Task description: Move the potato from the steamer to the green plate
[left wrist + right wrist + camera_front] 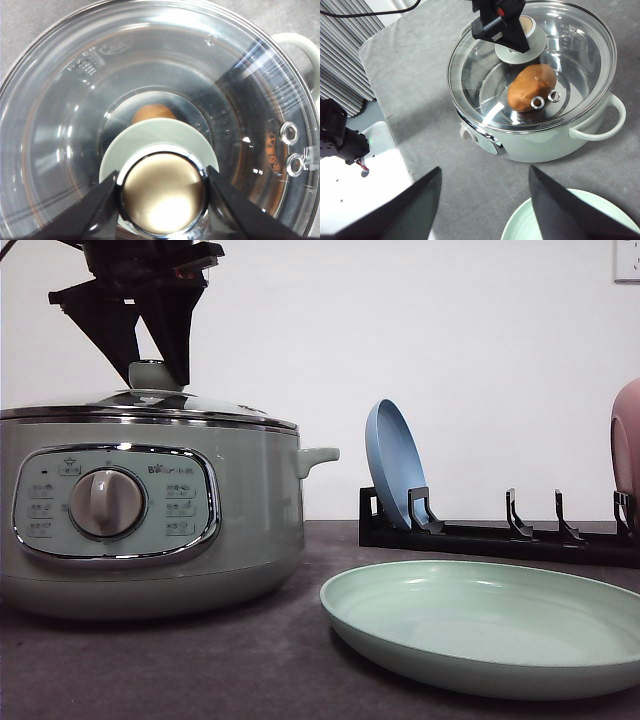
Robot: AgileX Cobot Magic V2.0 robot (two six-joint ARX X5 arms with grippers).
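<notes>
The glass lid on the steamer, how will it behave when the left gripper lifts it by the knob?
The glass lid is probably rigid, heavy for its size, and breakable. The chrome knob looks smooth, so the left gripper might slip. Held only at its centre, the wide lid may tilt.

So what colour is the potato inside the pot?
Orange-brown. The potato shows best in the right wrist view, through the steamer's glass lid.

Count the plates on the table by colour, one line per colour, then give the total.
Green plate: 1, lying flat on the table
Blue plate: 1, standing on edge in the black rack
Pink plate: 1, standing at the rack's far end, cut off by the picture's edge
Total: 3 plates
</notes>
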